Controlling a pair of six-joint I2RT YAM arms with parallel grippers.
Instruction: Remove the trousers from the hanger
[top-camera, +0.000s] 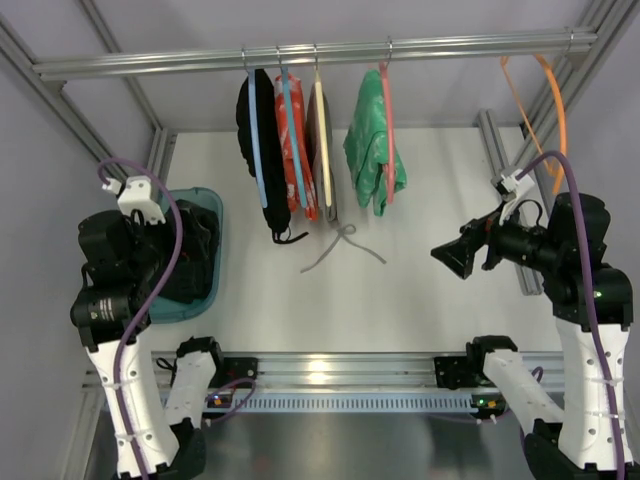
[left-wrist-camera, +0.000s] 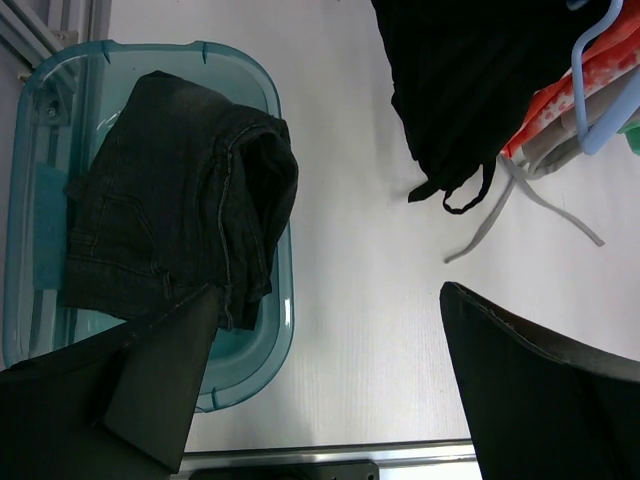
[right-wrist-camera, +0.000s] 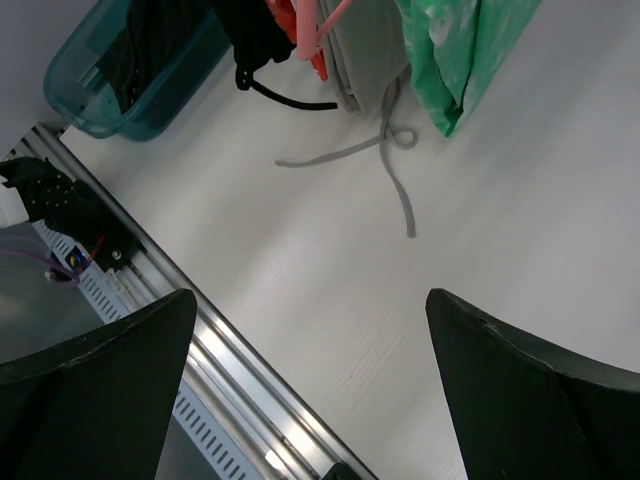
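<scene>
The black trousers hang folded over a slim light blue hanger at the left end of the rail, with a thin black cord loop dangling below. They also show in the left wrist view and in the right wrist view. My left gripper is open and empty, high over a teal bin, well short of the trousers. My right gripper is open and empty at the right, pointing left, far from the trousers.
A teal bin at the left holds dark jeans. On the rail also hang a red garment, a grey garment with a trailing grey cord, a green garment and an empty orange hanger.
</scene>
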